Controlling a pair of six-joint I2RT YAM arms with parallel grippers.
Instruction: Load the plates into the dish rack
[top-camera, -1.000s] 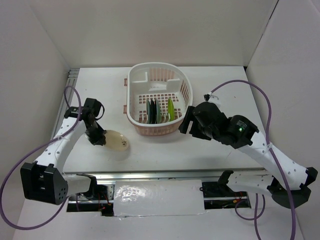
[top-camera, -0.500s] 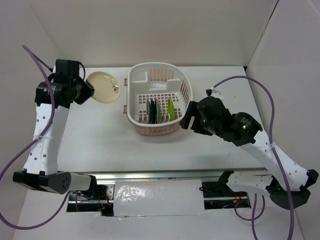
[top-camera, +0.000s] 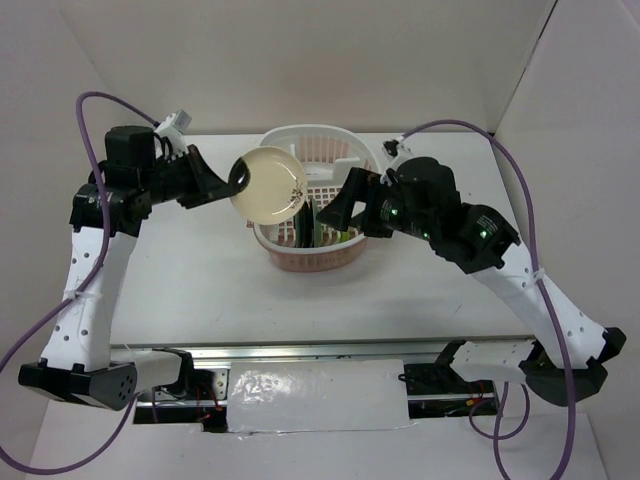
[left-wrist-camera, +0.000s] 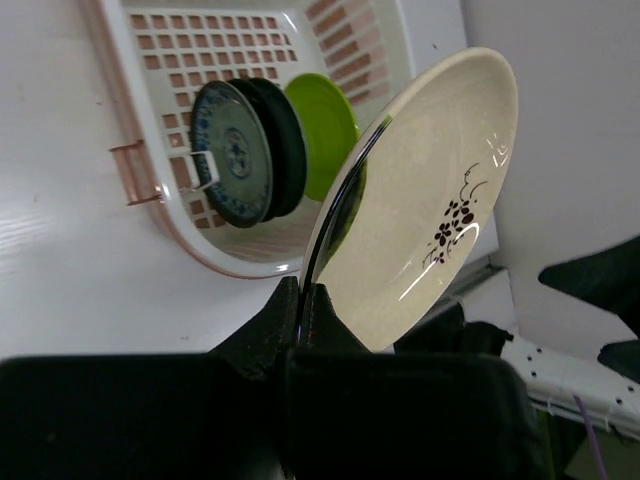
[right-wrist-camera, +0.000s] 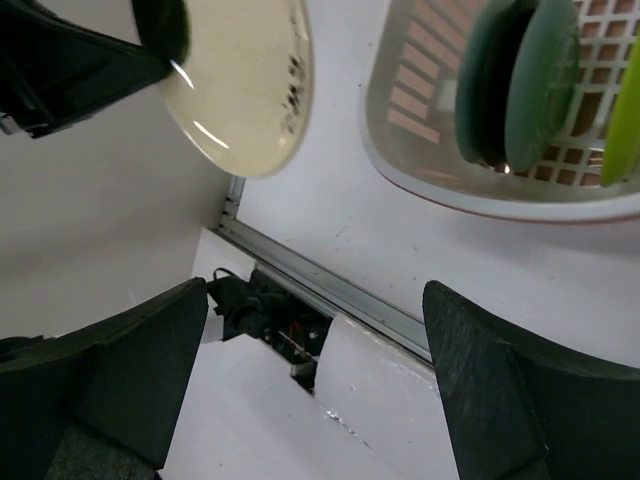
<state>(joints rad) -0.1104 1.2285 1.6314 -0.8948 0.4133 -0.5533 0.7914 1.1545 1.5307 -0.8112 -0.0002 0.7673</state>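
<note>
White table, white walls around it. Dish rack sits far-centre. Left gripper is clamped on the rim of the tan plate and holds it tilted in the air above the rack's left edge, with the dark flower mark facing up. Right gripper has its fingers spread wide with nothing between them, and hovers by the rack's near-right side. Teal patterned plate, black plate and lime-green plate stand on edge inside the rack, green one rightmost.
</note>
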